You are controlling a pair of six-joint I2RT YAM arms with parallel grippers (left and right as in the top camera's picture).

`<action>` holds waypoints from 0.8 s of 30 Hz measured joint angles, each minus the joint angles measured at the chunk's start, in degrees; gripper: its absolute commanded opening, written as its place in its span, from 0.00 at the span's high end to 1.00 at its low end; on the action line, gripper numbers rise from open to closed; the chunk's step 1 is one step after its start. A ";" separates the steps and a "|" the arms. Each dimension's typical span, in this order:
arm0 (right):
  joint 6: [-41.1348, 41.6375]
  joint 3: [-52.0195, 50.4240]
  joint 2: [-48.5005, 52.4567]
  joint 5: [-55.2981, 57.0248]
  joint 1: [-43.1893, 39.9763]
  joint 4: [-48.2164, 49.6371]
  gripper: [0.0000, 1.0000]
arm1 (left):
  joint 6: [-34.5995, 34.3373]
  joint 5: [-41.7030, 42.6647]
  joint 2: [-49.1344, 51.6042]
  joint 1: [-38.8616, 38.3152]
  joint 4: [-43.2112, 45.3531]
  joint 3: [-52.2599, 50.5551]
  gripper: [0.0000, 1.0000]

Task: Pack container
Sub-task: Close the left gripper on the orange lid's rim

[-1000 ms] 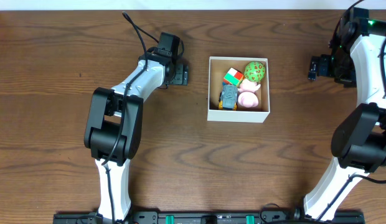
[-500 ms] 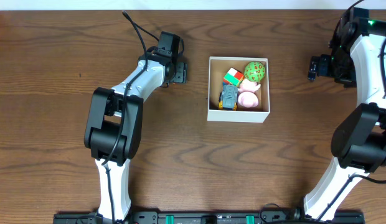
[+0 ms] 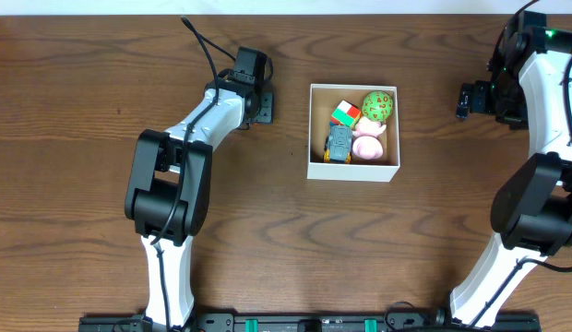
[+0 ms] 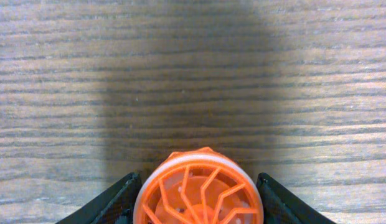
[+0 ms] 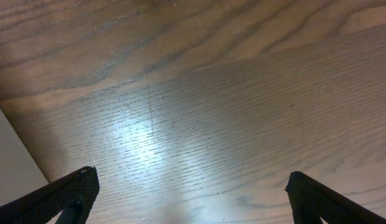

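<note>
The container (image 3: 352, 172), a square white-walled box, sits right of the table's centre. It holds a green spotted ball (image 3: 378, 106), a red, green and white cube (image 3: 345, 115), a pink toy (image 3: 368, 146) and a small grey-blue car (image 3: 339, 143). My left gripper (image 3: 265, 106) hangs left of the box over bare wood. In the left wrist view its fingers (image 4: 121, 199) press both sides of a round orange spoked toy (image 4: 199, 196); the overhead view hides this toy. My right gripper (image 3: 462, 100) stands open to the right of the box, with nothing in it (image 5: 193, 186).
Dark wooden table (image 3: 83, 138) all round. A white surface (image 5: 9, 165) shows at the left edge of the right wrist view. The right arm's links (image 3: 544, 111) stand along the table's right edge, and the left arm (image 3: 171, 175) crosses the left half.
My left gripper's jaws have drawn in around the orange toy. Neither arm has shifted, and the box and its contents are unchanged.
</note>
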 measured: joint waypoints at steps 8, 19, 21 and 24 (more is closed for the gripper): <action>0.00 0.00 0.00 0.00 0.00 0.00 0.01 | 1.55 -0.02 -2.78 0.00 -3.17 0.00 0.41; 0.00 0.00 0.00 0.00 0.00 0.00 0.01 | 3.41 -0.02 -20.98 -1.42 -7.08 0.00 0.31; 0.00 0.00 0.00 0.00 0.00 -0.02 0.01 | 3.45 -0.02 -21.35 -1.73 -7.08 0.15 0.31; 0.00 0.00 0.00 0.00 0.00 -0.02 0.01 | 3.45 -0.04 -19.26 -1.55 -6.97 0.15 0.31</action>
